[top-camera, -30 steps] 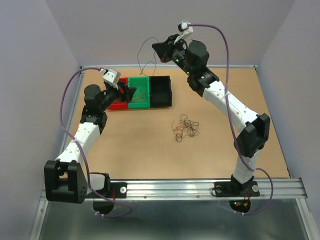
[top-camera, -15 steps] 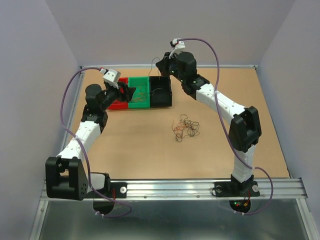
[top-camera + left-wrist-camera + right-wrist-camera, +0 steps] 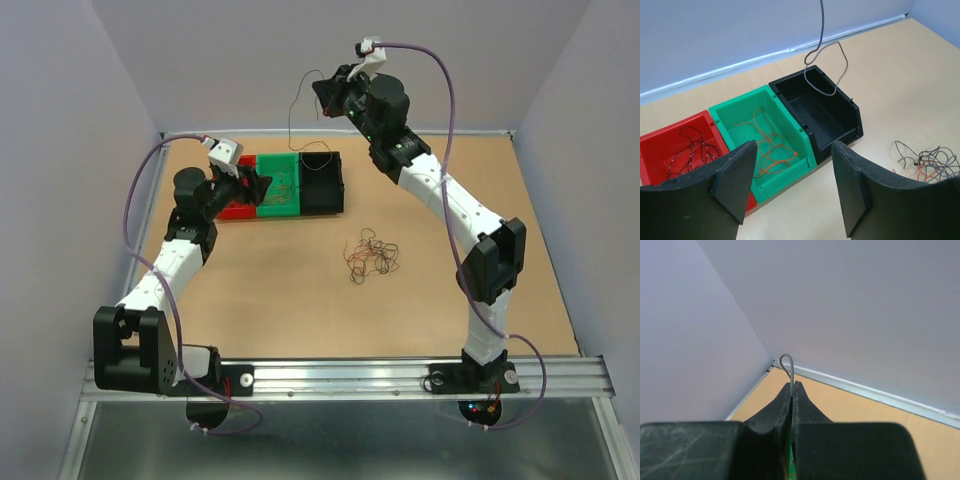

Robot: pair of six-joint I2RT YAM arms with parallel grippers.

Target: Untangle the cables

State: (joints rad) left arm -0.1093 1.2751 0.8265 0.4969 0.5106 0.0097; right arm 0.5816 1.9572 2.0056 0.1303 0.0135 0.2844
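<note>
Dangling hair-thin grey cable [image 3: 821, 15], loosely looped

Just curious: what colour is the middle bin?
Green middle bin; best in left wrist view.

Smooth plastic bins [image 3: 785, 175], matt board tabletop [image 3: 290, 290], brushed metal rail [image 3: 350, 375], cable [image 3: 821, 15] perhaps plastic-coated

A red bin [image 3: 677, 123], a green bin [image 3: 740, 96] and a black bin [image 3: 837, 142] stand touching in a row on the tan tabletop [image 3: 300, 290]. An aluminium rail [image 3: 350, 375] runs along its near edge.
</note>
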